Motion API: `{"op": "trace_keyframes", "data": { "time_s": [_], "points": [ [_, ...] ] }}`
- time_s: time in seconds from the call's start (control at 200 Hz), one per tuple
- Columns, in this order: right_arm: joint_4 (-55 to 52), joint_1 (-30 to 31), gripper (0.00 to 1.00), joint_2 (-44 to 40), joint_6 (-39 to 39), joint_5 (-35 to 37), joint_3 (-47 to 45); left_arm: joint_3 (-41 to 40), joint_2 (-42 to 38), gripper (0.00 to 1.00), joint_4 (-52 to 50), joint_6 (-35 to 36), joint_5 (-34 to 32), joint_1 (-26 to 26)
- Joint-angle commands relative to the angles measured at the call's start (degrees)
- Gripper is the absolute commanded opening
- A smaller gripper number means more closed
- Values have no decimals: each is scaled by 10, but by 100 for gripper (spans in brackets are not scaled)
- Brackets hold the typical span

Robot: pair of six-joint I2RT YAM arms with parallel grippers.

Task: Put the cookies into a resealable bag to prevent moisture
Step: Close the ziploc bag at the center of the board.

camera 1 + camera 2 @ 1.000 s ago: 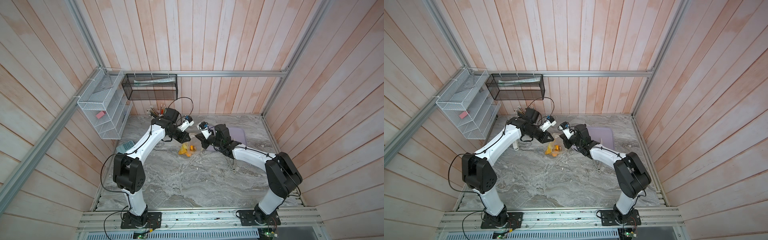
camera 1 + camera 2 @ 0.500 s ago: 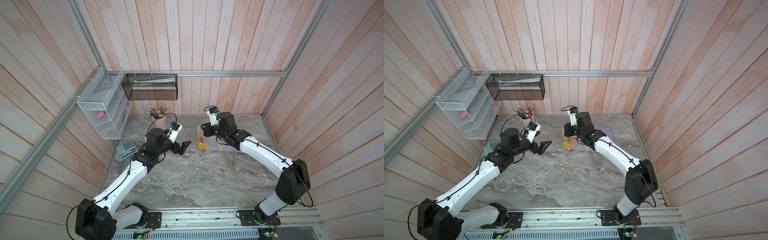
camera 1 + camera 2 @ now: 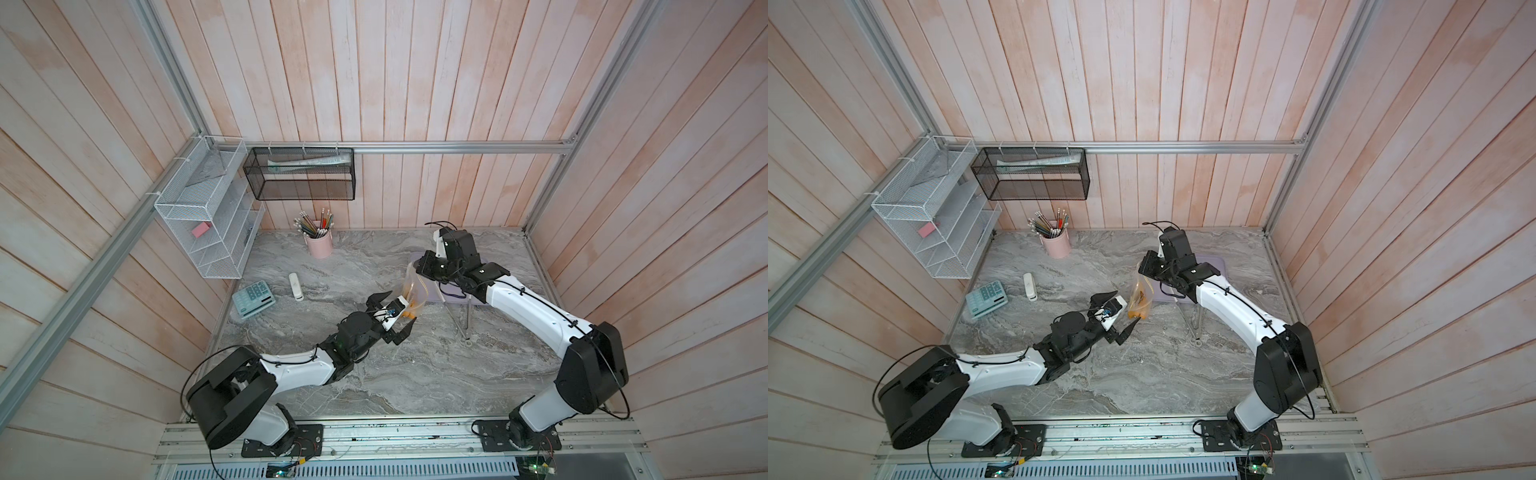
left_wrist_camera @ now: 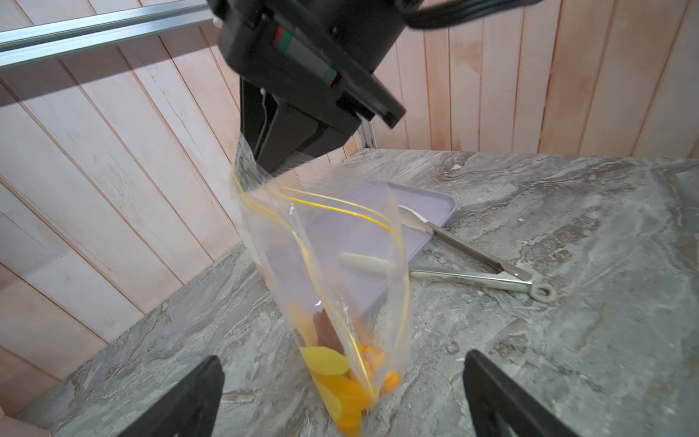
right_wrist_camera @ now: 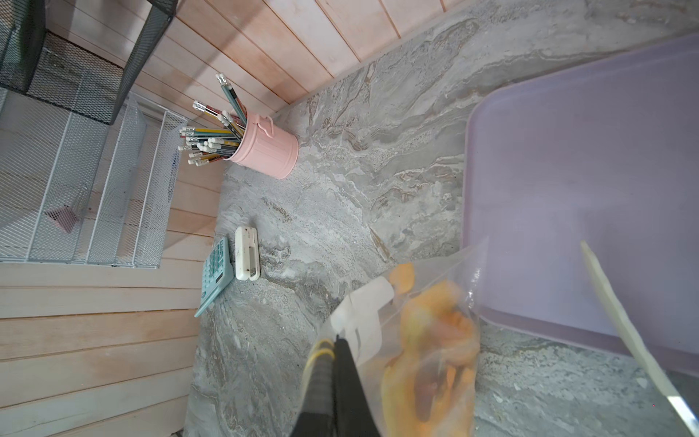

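**Bag hangs by one corner, mouth not yet sealed**

The right gripper (image 4: 264,157) is clamped on a top corner of the bag (image 4: 333,265). Held this way the bag hangs tilted, its mouth sideways, and the cookies (image 4: 340,382) gather in a heap at its bottom, right by the low end of the seal. Whether the bottom touches the table (image 4: 567,302) I cannot tell. The yellow seal lines stand apart across most of the mouth, so filling looks done and closing does not.

The left gripper (image 3: 392,315) is spread wide and holds nothing. It sits low, just beside the bag, with a finger to each side in the left wrist view, likely placed to steady or pinch it.

Behind the bag lies the lilac tray (image 4: 435,204), bare where it shows, with the tongs (image 4: 472,261) resting partly on it.
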Motion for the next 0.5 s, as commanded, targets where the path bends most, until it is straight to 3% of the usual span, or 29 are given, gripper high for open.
{"op": "trace_keyframes", "data": {
  "time_s": [0.0,0.06,0.17,0.34,0.37,0.495],
  "points": [
    [8,-8,0,-24,26,-13,-16,39,47,100,96,18,-8,-3],
    [11,-12,0,-30,27,-16,-21,50,76,95,107,19,-7,-5],
    [17,-24,0,-42,26,-25,-33,60,102,56,113,15,4,0],
    [21,-50,0,-62,17,-55,-49,56,96,19,82,-8,43,18],
    [21,-53,0,-65,16,-60,-49,56,93,0,74,-9,44,20],
    [10,-64,0,-68,-47,-105,-36,50,72,0,52,4,51,30]
  ]
}}
